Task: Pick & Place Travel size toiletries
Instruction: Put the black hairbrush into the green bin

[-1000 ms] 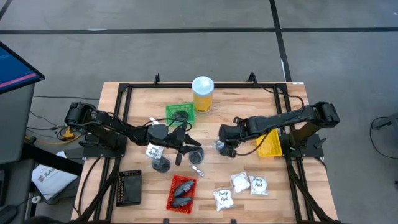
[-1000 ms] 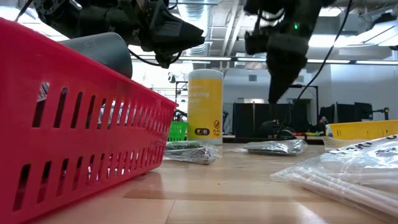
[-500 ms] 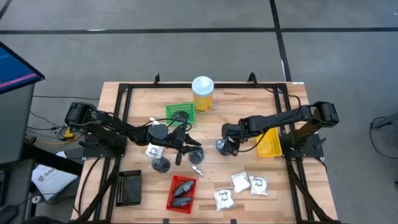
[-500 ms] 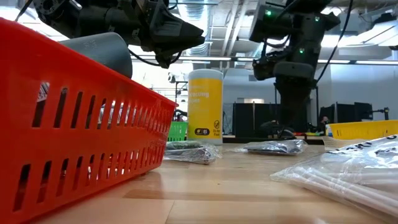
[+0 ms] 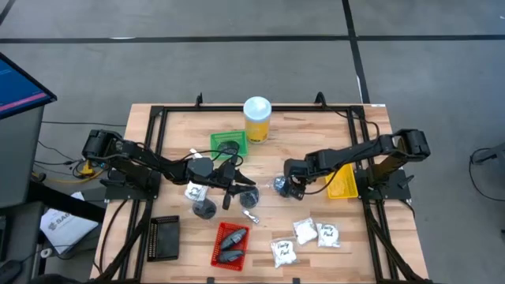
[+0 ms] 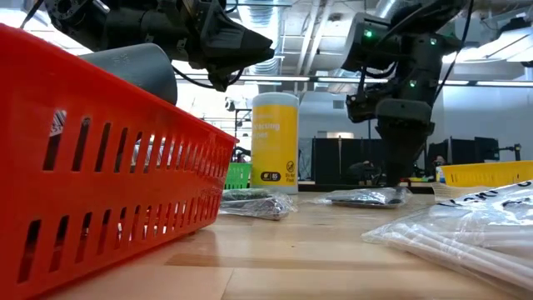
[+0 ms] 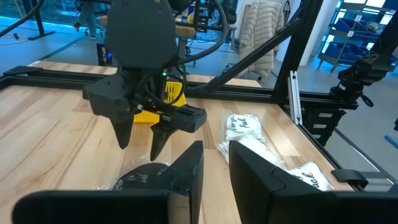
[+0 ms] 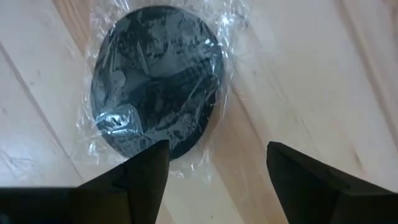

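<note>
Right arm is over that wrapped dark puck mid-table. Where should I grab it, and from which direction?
The puck lies flat on the table in clear wrap, so probably come straight down and pinch across its round rim, not the loose film. The right gripper hangs open above it, off to one edge; centre it first.

Four trays: green [image 5: 228, 143], red [image 5: 230, 245], yellow [image 5: 342, 181], black [image 5: 164, 238]. Four white sachets [image 5: 305, 230]. One yellow jar [image 5: 257, 120]. Four wrapped dark pucks [image 5: 282, 185]. Two arms.

Dark jointed arms, green indicator lights
</note>
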Robot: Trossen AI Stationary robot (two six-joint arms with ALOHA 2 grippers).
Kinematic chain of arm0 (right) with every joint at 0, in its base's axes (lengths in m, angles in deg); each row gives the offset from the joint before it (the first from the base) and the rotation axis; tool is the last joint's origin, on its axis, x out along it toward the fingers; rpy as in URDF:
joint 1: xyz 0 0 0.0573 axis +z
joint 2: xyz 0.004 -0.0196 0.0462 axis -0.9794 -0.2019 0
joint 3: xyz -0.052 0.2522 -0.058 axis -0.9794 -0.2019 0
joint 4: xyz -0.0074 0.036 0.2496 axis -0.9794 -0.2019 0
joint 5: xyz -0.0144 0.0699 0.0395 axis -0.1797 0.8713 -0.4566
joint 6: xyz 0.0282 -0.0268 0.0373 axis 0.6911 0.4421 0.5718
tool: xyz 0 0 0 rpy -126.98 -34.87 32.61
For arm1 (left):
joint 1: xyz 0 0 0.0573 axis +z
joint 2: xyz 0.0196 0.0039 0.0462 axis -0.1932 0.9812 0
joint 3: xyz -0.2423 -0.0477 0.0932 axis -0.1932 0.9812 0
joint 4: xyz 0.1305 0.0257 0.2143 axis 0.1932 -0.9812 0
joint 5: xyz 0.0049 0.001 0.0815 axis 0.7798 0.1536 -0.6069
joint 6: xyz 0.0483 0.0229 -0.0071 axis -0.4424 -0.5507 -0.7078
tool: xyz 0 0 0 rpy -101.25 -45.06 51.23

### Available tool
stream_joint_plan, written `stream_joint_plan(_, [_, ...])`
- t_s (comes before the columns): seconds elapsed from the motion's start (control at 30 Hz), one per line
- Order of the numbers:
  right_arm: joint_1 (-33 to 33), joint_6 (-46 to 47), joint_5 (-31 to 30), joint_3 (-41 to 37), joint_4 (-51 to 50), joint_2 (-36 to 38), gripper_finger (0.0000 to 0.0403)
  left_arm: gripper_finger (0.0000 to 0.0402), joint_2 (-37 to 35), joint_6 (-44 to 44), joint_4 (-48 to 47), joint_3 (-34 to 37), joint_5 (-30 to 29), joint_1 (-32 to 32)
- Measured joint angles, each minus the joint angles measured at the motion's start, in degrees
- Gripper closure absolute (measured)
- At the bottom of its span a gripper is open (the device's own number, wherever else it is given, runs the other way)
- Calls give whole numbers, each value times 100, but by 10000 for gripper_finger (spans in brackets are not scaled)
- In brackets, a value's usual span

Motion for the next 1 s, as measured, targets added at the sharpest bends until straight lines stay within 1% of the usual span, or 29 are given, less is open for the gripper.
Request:
stream_joint_plan(0.3, [1,98,22,-215,323,0,149,336,0,0,0,0,0,0])
stream_joint_plan(0.43, [3,160,83,-348,377,0,171,335,0,0,0,0,0,0])
stream_joint_plan(0.53, [1,193,220,-455,486,1,204,334,0,0,0,0,0,0])
stream_joint_plan(0.6, [3,231,275,-463,496,6,237,334,0,0,0,0,0,0])
stream_joint_plan(0.67, [2,238,313,-465,481,4,282,334,0,0,1,0,0,0])
stream_joint_plan(0.77, [3,195,336,-467,530,4,369,336,0,0,2,0,0,0])
stream_joint_plan(0.8, [3,164,339,-467,551,4,385,337,0,0,2,-2,0,0])
stream_joint_plan(1.0, [66,142,355,-403,583,0,400,334,0,0,0,-2,0,0])
